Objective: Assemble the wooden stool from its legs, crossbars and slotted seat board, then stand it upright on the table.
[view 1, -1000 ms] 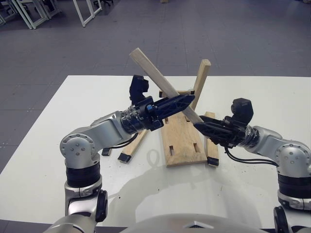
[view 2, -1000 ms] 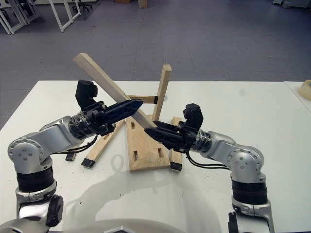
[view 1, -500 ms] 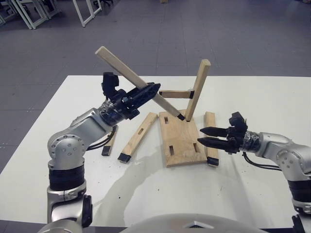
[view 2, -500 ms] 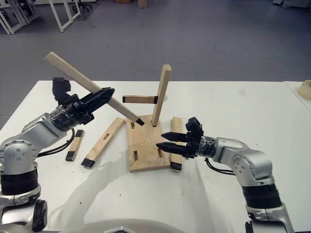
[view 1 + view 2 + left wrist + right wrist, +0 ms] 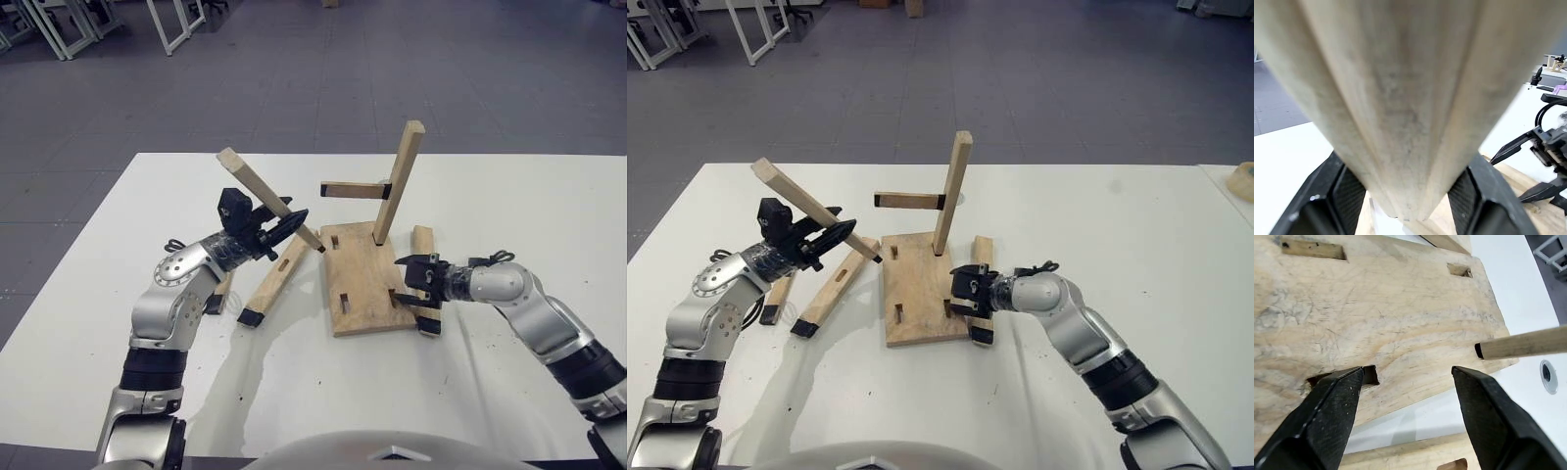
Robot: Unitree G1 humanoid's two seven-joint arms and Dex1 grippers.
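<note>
Head views: left gripper (image 5: 282,227) clamped on leg (image 5: 250,178), tilted, capped tip low beside seat board (image 5: 358,294) lying flat on table (image 5: 88,294). Second leg (image 5: 402,176) with crossbar (image 5: 353,189) standing at board's far edge. Right gripper (image 5: 965,291) spread at board's near right edge.

Left wrist: leg pinched between both pads. Risk: a slanted entry jamming, or knocking over the second leg.

Right wrist: fingers apart, one tip beside slot (image 5: 1370,375). Unpinned board could slide. No legible writing.

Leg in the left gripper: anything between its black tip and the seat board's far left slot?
Nothing visible. The held leg has its tip just off the seat board, beside that bare slot. The upright leg and right gripper are farther right.
</note>
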